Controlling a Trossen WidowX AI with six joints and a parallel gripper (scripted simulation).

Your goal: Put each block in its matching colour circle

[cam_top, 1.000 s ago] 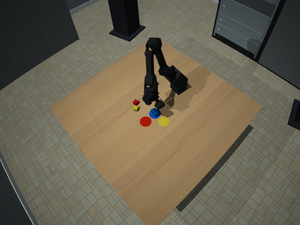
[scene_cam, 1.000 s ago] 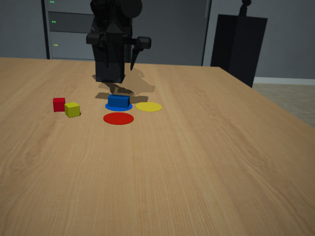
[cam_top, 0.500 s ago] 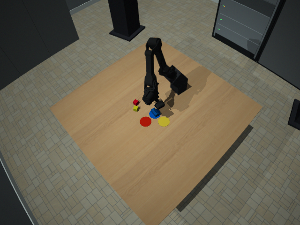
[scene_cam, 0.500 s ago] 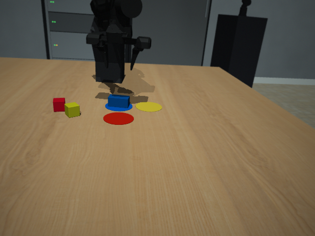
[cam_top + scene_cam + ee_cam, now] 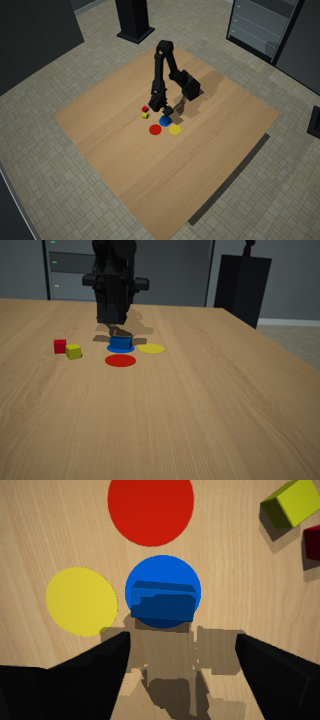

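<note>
Arm bent sharply, wrist pointing down — end effector [image 5: 181, 647] spread apart, holding nothing.

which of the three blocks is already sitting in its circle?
The blue block: it rests on the blue circle. The red block and yellow block sit together on bare wood, well off the red circle and yellow circle.
</note>
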